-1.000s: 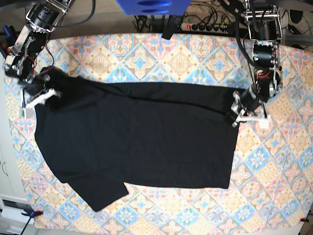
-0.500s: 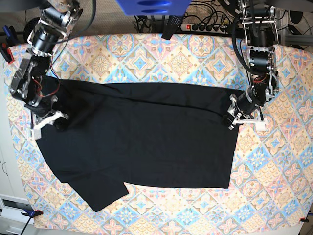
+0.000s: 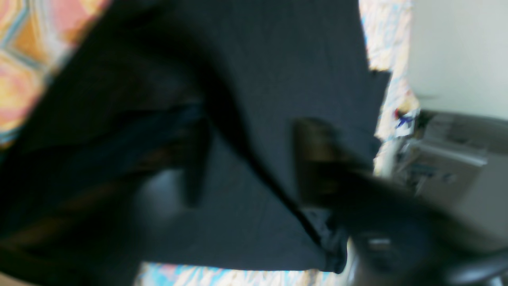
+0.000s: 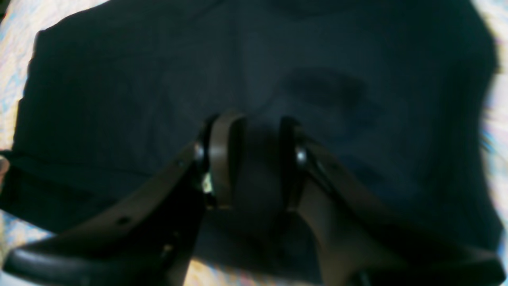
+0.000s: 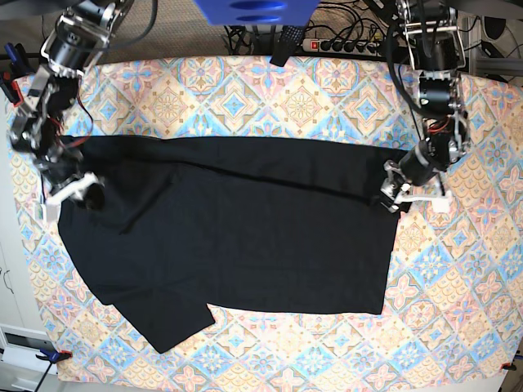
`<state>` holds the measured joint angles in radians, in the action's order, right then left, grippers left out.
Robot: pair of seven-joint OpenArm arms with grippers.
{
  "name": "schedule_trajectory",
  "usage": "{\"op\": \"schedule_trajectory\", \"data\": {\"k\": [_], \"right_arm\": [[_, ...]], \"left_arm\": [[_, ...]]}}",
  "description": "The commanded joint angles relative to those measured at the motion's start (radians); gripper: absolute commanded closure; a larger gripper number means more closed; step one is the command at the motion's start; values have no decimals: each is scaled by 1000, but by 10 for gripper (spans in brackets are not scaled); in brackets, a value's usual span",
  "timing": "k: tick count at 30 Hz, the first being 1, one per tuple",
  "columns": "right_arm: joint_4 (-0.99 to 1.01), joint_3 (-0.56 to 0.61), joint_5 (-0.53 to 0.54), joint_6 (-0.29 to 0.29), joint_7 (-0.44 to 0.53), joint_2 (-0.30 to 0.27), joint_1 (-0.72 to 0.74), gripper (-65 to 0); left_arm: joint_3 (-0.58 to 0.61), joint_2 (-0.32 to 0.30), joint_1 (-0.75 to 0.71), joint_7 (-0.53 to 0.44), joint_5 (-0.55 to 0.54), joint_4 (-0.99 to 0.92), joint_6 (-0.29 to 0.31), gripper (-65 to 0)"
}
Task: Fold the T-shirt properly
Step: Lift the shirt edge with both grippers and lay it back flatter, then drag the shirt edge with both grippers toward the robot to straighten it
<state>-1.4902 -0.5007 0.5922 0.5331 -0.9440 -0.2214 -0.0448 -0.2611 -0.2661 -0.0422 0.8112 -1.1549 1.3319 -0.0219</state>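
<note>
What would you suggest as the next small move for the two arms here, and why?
Probably lift both grippers clear. The left gripper and right gripper stand with jaws parted at opposite ends of the T-shirt, whose far edge already lies folded flat on the tablecloth.

Black T-shirt [image 5: 237,229] flat on patterned cloth [image 5: 245,90], arms at both ends.

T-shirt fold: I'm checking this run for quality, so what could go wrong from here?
The right gripper has its jaws parted over the T-shirt, so a re-grasp could snag both layers. The bottom sleeve sticks out past the hem and may fold crooked. The left gripper sits at the cloth's corner and might drag it.
</note>
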Motion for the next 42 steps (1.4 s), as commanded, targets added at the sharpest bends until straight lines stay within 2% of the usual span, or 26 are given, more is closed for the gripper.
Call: {"op": "schedule_trajectory", "data": {"k": [1,3,4,7,14,22,26,29,42], "right_arm": [[-49,-17,24,12,20,-17,-17,-181],[-92,-45,24,12,1,-19,-71,-181],[-105,-60,24,12,-14,-19,-93,-181],[-120,-97,27,14,-50,-19,-148,-181],[-172,-114,27,15,-53,-19,-254,-181],[-174,-112,27,14,-56,-19,-286,-181],[-174,-112,27,14,-56,-17,-287,-181],[-174,-109,27,14,-56,-17,-287,-181],[-163,-112,28,14,-56,-17,-287,-181]], "left_arm": [[-22,-14,-9,7,-23,54,13,-446],[-37,-14,-57,21,-61,114,13,-517],[-37,-15,-77,23,-76,136,13,-527],[-39,-17,-130,21,-93,173,13,-517],[-37,18,-213,23,-93,168,13,-492],[-40,20,-292,23,-104,173,13,-461],[-94,21,-322,23,-139,166,13,-461],[-108,21,-310,20,-139,128,13,-461],[-99,41,-54,23,-133,-187,13,-460]]}}
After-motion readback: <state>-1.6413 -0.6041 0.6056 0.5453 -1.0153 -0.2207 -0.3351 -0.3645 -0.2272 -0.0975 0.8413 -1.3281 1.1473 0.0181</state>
